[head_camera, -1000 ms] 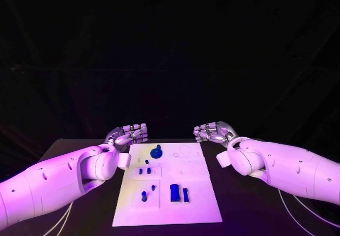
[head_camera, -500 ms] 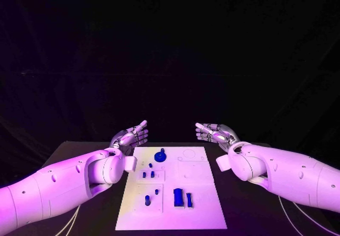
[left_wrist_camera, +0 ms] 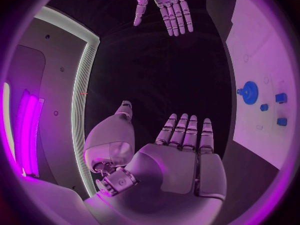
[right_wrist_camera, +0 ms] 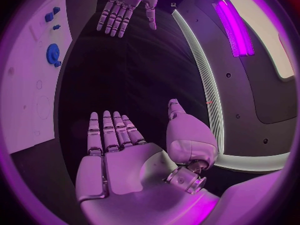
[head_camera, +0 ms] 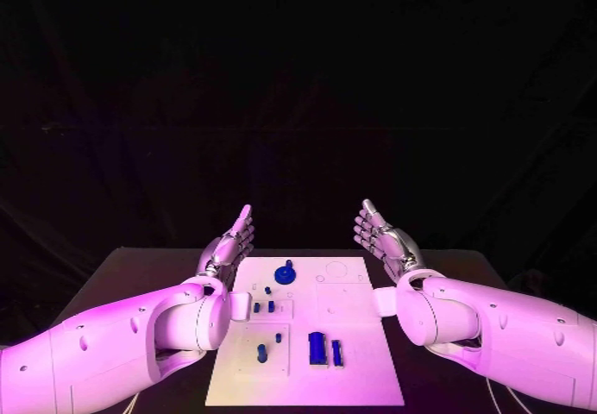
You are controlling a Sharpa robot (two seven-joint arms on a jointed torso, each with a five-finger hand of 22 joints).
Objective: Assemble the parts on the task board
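The white task board [head_camera: 348, 345] lies in the middle of the black table. On it sit a blue gear [head_camera: 285, 275], several small blue pieces [head_camera: 264, 306] left of centre, a blue peg [head_camera: 262, 351] and two upright blue blocks [head_camera: 318, 347] near the front. My left hand [head_camera: 231, 240] is raised above the board's far left corner, fingers straight and spread, holding nothing. Above the far right corner my right hand [head_camera: 385, 240] is raised the same way, flat and empty. The left wrist view shows my left hand [left_wrist_camera: 181, 150] flat, the right hand [left_wrist_camera: 164, 6] facing it, and the gear [left_wrist_camera: 250, 92]. In the right wrist view my right hand [right_wrist_camera: 115, 150] faces the left hand [right_wrist_camera: 128, 5], with the gear [right_wrist_camera: 52, 53] on the board [right_wrist_camera: 25, 95].
The black table [head_camera: 143, 276] extends on both sides of the board. Round outlines [head_camera: 334, 269] mark the board's far right part. Darkness lies behind the table.
Both hands have opened from curled fingers to flat, straight ones and risen above the board's far corners. The camera view has shifted slightly. The parts on the board have not moved.
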